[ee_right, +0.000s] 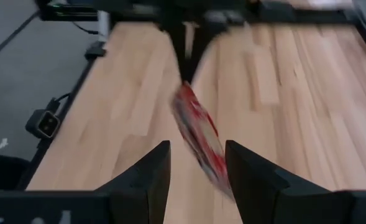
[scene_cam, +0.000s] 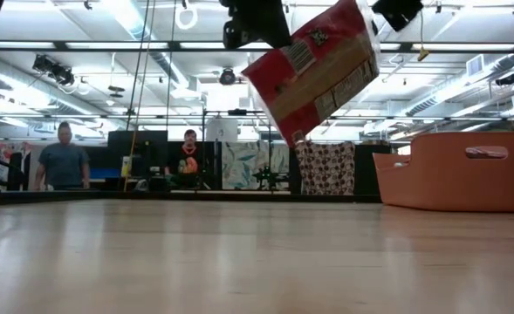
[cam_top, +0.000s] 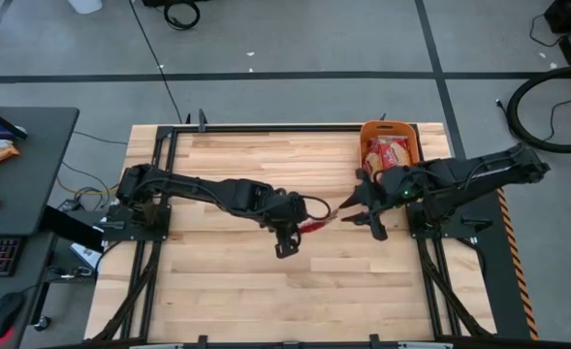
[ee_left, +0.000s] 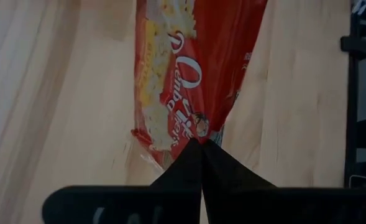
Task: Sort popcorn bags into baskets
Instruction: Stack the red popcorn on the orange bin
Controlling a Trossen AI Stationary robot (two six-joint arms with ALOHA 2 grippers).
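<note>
Wooden table (cam_top: 237,281), two people (scene_cam: 65,157)

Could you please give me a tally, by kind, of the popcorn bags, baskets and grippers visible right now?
Popcorn bags: at least 3, one held in the air by the left gripper, at least two in the basket
Orange basket: 1
Grippers: 2, counting the open right gripper
Total: at least 6

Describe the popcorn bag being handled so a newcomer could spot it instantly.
Start at the wooden table, then find the left gripper, shut at its middle. The popcorn bag hangs from it in mid-air, facing the open right gripper; other bags lie inside the orange basket.
</note>
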